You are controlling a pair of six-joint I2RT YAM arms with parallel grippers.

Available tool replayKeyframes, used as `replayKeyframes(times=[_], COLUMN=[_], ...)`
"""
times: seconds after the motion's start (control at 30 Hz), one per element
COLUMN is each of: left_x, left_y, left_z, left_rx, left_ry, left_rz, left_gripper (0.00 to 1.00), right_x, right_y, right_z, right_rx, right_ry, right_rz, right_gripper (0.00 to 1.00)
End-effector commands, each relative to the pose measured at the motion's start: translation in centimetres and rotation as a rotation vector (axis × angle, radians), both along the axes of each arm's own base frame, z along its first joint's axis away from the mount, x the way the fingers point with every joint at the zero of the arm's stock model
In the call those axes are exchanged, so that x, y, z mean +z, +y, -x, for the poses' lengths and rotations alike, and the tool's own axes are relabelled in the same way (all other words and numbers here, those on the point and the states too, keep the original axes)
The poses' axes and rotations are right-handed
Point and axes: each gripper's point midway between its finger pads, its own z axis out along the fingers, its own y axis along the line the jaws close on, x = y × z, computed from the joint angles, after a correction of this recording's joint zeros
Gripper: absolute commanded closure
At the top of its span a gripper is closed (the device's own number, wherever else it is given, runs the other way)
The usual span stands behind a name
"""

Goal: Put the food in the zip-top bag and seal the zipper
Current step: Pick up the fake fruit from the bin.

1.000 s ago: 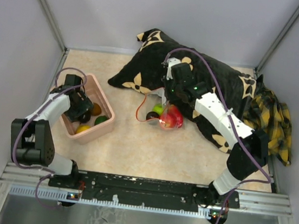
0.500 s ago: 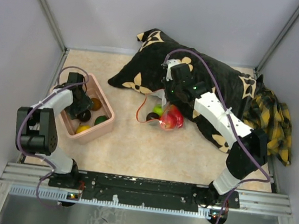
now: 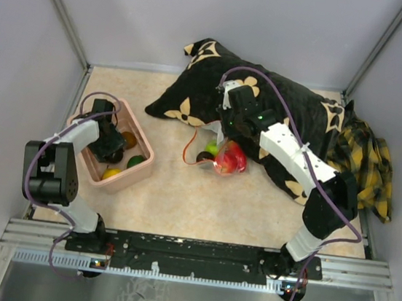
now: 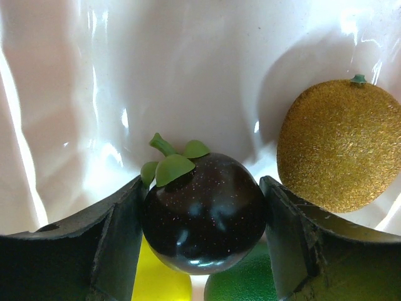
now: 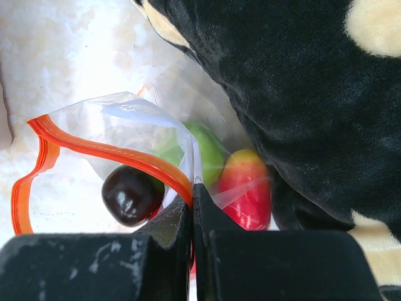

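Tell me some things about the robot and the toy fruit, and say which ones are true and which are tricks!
1. The left gripper has a finger on either side of a dark purple fruit in the pink tub. True.
2. The zip-top bag is zipped shut. False: its orange zipper gapes open.
3. The right gripper pinches the bag's edge. True.
4. The bag is empty. False: a dark fruit, a green fruit and a red fruit lie inside.
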Motion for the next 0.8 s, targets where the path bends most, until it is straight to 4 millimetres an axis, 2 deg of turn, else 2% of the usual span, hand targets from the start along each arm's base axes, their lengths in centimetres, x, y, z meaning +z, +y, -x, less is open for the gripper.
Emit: replayKeyframes(times=[0.0, 0.2, 0.43, 0.63, 0.77], left_x=[1.2, 4.7, 10.2, 15.2, 19.3], left_y=[0.2, -0.3, -1.5, -4.8, -8.0], left_z=[-0.5, -0.9, -1.0, -1.4, -1.9], left_rx=[-0.033, -0.088, -0.177, -0.295, -0.416], left_ry=[-0.018, -0.097, -0.209, -0.37, -0.502], left_rz=[-0.017, -0.014, -0.01, 0.084, 0.124], left_gripper=[0.41, 0.48, 0.51, 0.52, 0.52], right_x=[3.2, 4.5, 6.3, 7.3, 8.0], right_y=[0.2, 0.4, 0.6, 1.1, 1.6], right_z=[-1.6, -1.7, -1.4, -1.0, -0.7], right_rx=[-0.011, -0.008, -0.001, 0.01, 0.024], right_ry=[-0.085, -0.102, -0.112, -0.104, -0.1], right_rz=[-0.029, -0.045, -0.074, -0.115, -0.151], right_gripper=[1.0, 1.0, 1.0, 1.0, 1.0])
